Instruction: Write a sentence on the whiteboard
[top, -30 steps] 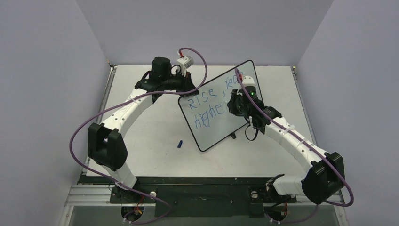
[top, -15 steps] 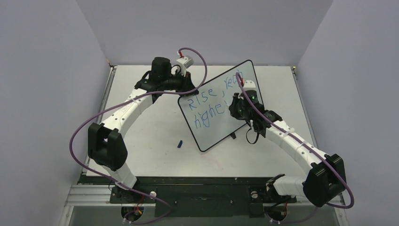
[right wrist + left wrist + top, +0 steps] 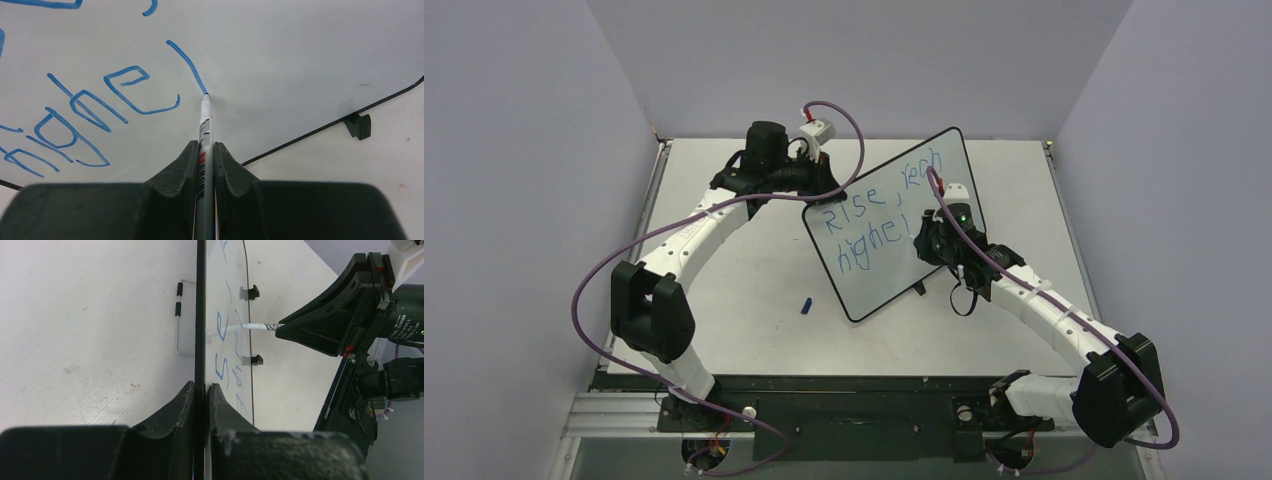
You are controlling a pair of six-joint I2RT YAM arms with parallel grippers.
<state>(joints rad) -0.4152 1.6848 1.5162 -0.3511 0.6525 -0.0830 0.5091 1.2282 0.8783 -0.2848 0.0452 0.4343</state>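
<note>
The whiteboard stands tilted on the table, white with a thin black frame. My left gripper is shut on its left edge; in the left wrist view the fingers pinch the board's edge. Blue writing in two lines reads roughly "Rise, reach / highe" plus a fresh stroke. My right gripper is shut on a grey marker whose tip touches the board at the low end of a slanted blue stroke after the "e".
A small blue marker cap lies on the table left of the board's lower corner. The board's black feet and wire stand rest on the white table. Grey walls enclose three sides.
My right gripper has moved down and slightly right along the board, drawing a new slanted stroke after "highe". The left arm and the board have held still.
</note>
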